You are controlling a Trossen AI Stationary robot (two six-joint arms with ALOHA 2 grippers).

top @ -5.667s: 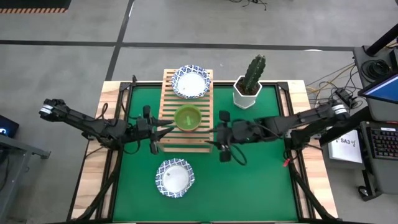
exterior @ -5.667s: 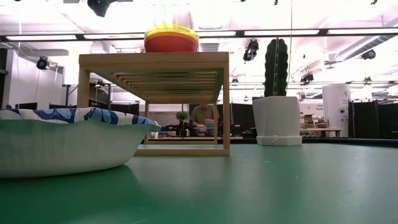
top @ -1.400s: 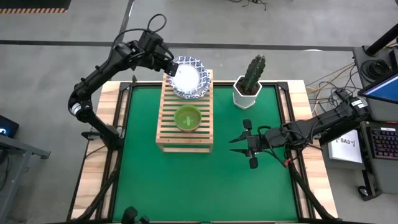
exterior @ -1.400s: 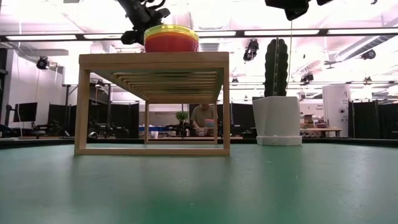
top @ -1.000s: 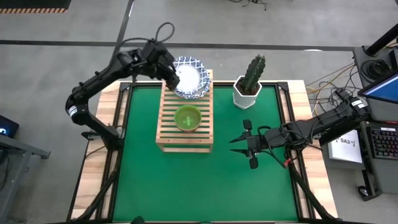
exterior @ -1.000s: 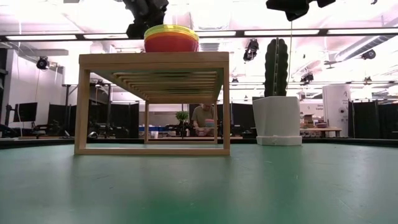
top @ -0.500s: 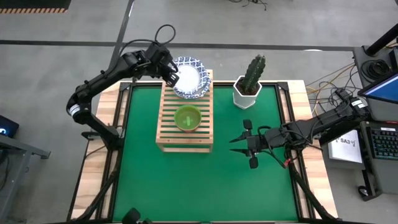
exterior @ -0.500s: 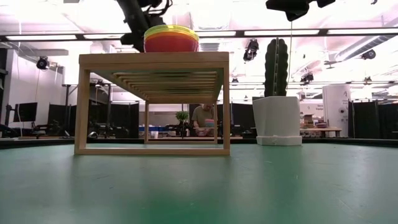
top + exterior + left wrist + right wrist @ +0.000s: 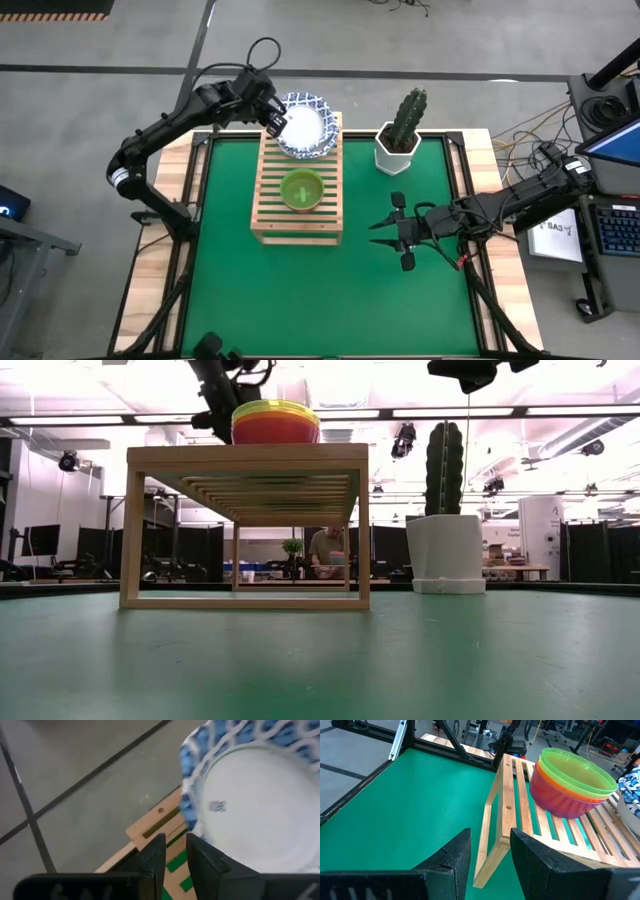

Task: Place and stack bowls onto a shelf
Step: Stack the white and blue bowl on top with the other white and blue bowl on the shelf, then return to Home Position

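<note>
The wooden slatted shelf (image 9: 298,215) (image 9: 250,457) stands on the green mat. A white bowl with a blue patterned rim (image 9: 303,125) (image 9: 250,805) sits on the shelf's far end. A stack of plastic bowls with the green one on top (image 9: 301,190) (image 9: 275,422) (image 9: 572,785) rests at its middle. My left gripper (image 9: 275,124) (image 9: 175,842) hovers just beside the patterned bowl's left rim, with a narrow gap between its fingers and nothing in it. My right gripper (image 9: 385,233) (image 9: 490,837) waits open above the mat, right of the shelf.
A cactus in a white hexagonal pot (image 9: 400,135) (image 9: 445,550) stands on the mat's far right, close to the shelf. Bare green mat (image 9: 300,300) stretches near of the shelf. A person sits in the room far behind the table (image 9: 325,550).
My left gripper has sunk a little and moved over to the shelf's far end beside the patterned bowl, and is still moving. The patterned bowl from the near mat is now at the shelf's far end; the plastic bowls and the shelf have stayed put.
</note>
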